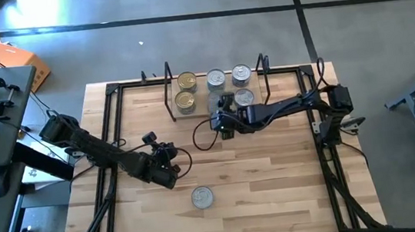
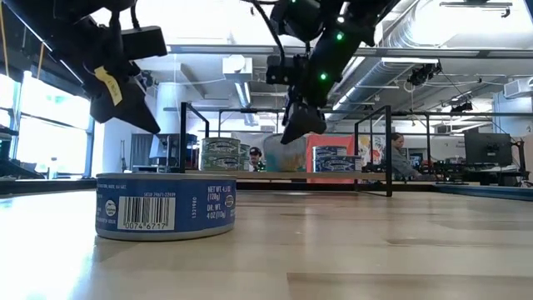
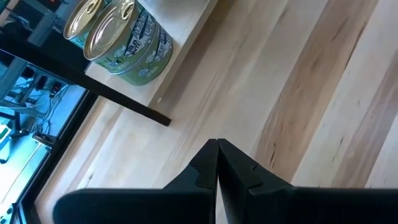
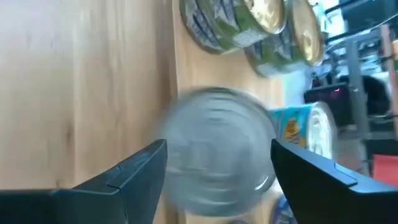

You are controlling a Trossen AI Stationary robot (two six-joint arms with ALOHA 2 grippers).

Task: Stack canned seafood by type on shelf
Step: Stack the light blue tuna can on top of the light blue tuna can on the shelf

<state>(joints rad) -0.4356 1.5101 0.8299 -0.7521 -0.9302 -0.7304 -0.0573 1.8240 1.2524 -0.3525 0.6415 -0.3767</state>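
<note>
The shelf [image 1: 202, 110] stands at the table's far edge. On it rest two gold-lidded tins [image 1: 187, 80] [image 1: 185, 100] and silver-lidded tins [image 1: 216, 78] [image 1: 241, 73] [image 1: 243, 97]. My right gripper [image 1: 224, 122] holds a silver-lidded tin at the shelf's near edge. In the right wrist view its fingers stand on either side of the silver-lidded tin [image 4: 217, 149] that they grip. A blue-labelled tin [image 1: 202, 198] [image 2: 166, 207] rests on its base on the near tabletop. My left gripper [image 1: 171, 170] [image 3: 216, 146] is shut and empty above the table, left of that tin.
Black wire uprights [image 1: 169, 89] [image 1: 263, 75] close off the shelf's two ends. A black frame [image 1: 112, 91] runs round the tabletop. Bare wood lies between the shelf and the lone tin. People and desks show in the room beyond the table.
</note>
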